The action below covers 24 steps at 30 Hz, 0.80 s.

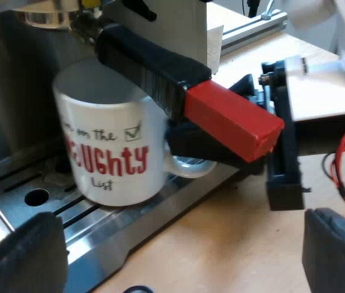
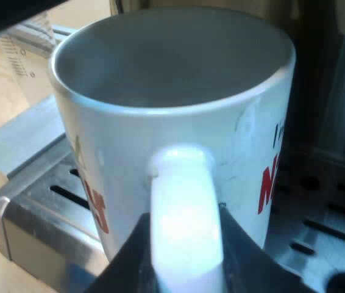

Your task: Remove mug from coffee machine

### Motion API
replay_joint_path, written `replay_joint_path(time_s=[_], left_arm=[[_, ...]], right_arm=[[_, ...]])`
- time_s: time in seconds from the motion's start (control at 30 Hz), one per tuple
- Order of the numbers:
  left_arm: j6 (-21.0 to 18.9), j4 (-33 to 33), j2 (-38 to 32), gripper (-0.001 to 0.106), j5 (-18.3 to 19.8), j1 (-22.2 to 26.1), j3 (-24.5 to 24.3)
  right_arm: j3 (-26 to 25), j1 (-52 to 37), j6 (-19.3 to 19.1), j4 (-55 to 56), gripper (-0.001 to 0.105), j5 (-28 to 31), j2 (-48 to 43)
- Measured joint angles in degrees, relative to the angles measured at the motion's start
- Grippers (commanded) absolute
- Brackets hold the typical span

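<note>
Closest to you, your right gripper (image 2: 184,259) is pinching the mug's handle (image 2: 183,207). One black finger (image 2: 127,271) is pressed against each side of the white loop. Just past the handle, the mug (image 2: 178,122) stands upright with its mouth open toward the camera. You can see red lettering on both flanks. It sits on the slotted metal drip tray (image 2: 35,207) of the espresso machine (image 2: 331,91), close to the tray's outer edge. Beyond the mug's rim, a clear vessel with printed scale marks stands on the wooden surface. It looks like the measuring glass (image 2: 20,55).

Your left gripper (image 1: 172,250) hovers over the wooden table (image 1: 221,238) in front of the machine. Its fingers (image 1: 20,259) are spread wide, with nothing between them. Farther in, the mug's base meets the drip tray grate. You cannot tell whether it is resting fully or is just clear of the grate. The right arm's black fingers reach in to the mug's handle on the side away from the machine's body.

Above the mug, the metal holder (image 1: 50,18) is locked into the machine's front. Its dark handle (image 1: 148,64) slants out over the mug's rim, and the handle's red end (image 1: 233,119) overhangs the right gripper.
</note>
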Motion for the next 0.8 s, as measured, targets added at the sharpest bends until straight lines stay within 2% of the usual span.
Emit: replay_joint_path(time_s=[0.17,0.23,0.37,0.8], left_arm=[[-1.0,-0.3,0.0,0.08,2.5,0.0,0.0],[-1.0,-0.5,0.0,0.08,4.6,0.0,0.0],[-1.6,-0.5,0.0,0.08,5.8,0.0,0.0],[-2.4,3.0,0.0,0.08,6.3,-4.5,-3.9]], right_arm=[[4.0,1.3,0.0,0.7,0.0,2.9,-4.2],[5.2,1.8,0.0,1.1,0.0,3.2,-5.6],[7.3,3.7,0.0,3.8,0.0,7.2,-9.3],[7.7,7.3,0.2,20.2,0.0,9.7,-22.6]])
